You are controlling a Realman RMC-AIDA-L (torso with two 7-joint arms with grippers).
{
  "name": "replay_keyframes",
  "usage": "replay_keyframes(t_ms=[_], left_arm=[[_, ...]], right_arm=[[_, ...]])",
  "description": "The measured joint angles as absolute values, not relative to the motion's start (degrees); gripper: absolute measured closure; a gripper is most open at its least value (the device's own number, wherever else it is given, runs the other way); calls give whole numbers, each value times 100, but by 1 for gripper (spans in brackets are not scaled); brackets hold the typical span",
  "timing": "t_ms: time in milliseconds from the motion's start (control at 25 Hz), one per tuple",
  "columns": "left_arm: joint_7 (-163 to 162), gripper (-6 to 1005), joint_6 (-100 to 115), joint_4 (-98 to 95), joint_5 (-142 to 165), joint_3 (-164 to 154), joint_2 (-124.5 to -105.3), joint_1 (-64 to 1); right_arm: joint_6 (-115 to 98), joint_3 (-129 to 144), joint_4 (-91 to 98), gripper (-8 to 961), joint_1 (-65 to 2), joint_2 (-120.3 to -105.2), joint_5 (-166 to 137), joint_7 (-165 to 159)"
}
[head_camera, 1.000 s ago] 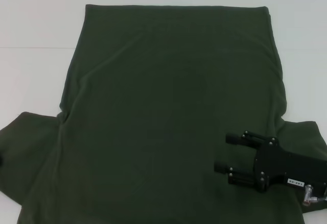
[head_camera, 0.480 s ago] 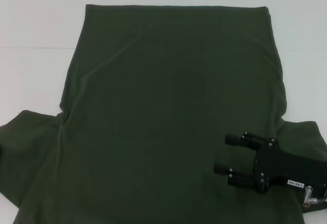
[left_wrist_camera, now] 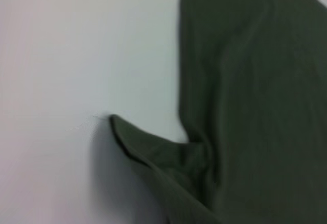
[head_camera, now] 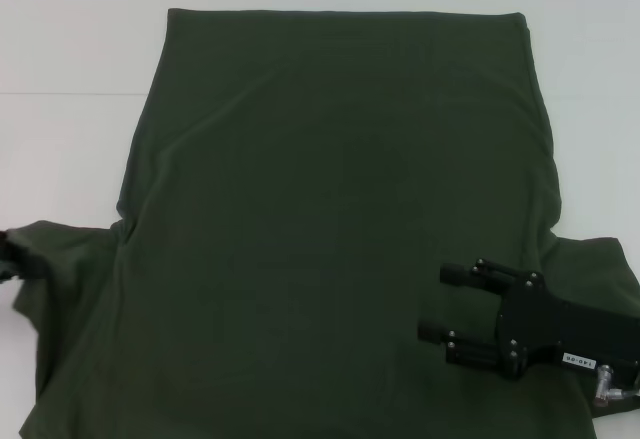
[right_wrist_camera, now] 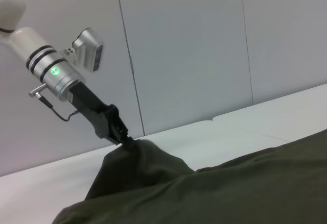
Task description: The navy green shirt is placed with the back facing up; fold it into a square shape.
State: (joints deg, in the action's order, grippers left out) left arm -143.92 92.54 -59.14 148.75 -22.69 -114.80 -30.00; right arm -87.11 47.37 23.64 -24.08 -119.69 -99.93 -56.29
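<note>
Head view: a large dark olive-green short-sleeved shirt of soft matte cloth (head_camera: 340, 229) lies spread plain side up on a white table (head_camera: 70, 49), hem at the far edge, sleeves toward the robot. The black right gripper (head_camera: 440, 302) rests low over the cloth near the right sleeve, its body angled in from the right, its two fingers spread apart and pointing toward the shirt's middle. The left sleeve's tip is bunched and raised at the picture's left edge; only the left gripper's fingertips show here.

Left wrist view: the sleeve's pointed corner stands lifted off the white surface and casts a shadow beneath, with the shirt's body alongside. This arm's own fingers are out of sight.

Right wrist view: across the cloth, the left gripper (right_wrist_camera: 126, 141), on a white and silver arm slanting down, pinches the raised peak of the sleeve.
</note>
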Motion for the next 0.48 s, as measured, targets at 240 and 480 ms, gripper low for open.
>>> replay_keyframes(t_ms=[240, 480], left_arm=[[-14378, 968, 9423, -5915, 14156, -2579, -11652, -3020], [-14303, 966, 9396, -5901, 13638, -3073, -11936, -3133]], right_arm=[[-8720, 4737, 2364, 151, -2408, -11969, -9993, -5634], [-8733, 4737, 2364, 151, -2408, -11977, -9993, -5634]])
